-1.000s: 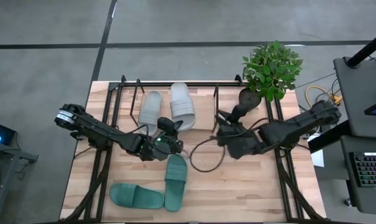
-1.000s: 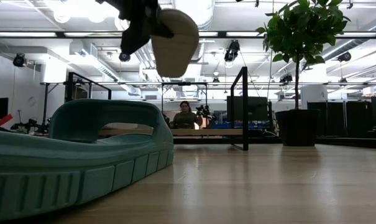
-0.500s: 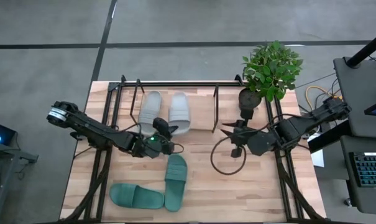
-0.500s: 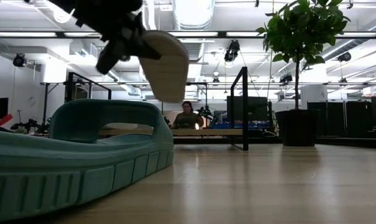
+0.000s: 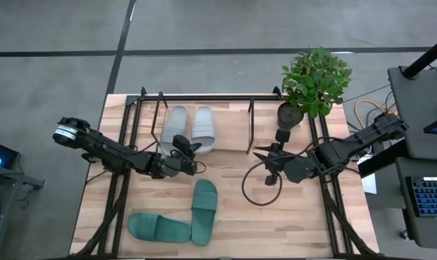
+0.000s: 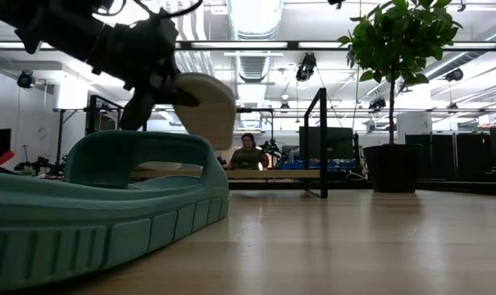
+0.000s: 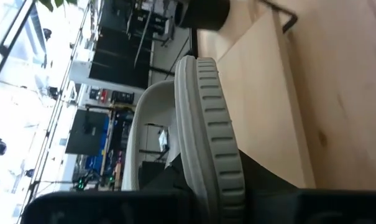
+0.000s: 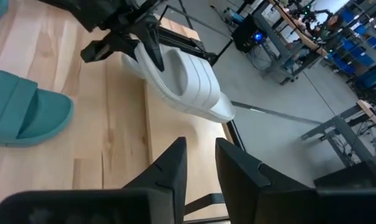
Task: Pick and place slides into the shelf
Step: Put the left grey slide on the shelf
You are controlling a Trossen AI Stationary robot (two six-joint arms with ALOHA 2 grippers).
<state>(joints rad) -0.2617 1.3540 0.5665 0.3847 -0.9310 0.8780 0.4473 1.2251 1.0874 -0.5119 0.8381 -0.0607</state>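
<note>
Nearest the table's front edge lie two dark teal slides: one (image 5: 157, 228) flat along that edge toward the left corner, the other (image 5: 204, 211) just beside it, pointing toward the back, its ribbed sole filling the low view's foreground (image 6: 100, 215). Behind them the left gripper (image 5: 180, 155) reaches in from the table's left side, its fingers clamped on the heel of a light grey slide (image 5: 204, 128); the left wrist view shows that slide (image 7: 206, 130) held on edge, sole ridges facing out, above the wooden board. The held slide's toe end lies over the shelf (image 5: 250, 124), the black-tube rack along the back edge, just beside the second light grey slide (image 5: 174, 127), which rests on the shelf's left part. The right gripper (image 5: 271, 160) waits to the right of centre with its fingers parted, near a loop of black cable (image 5: 261, 189). A potted plant (image 5: 316, 81) stands at the back right corner.
</note>
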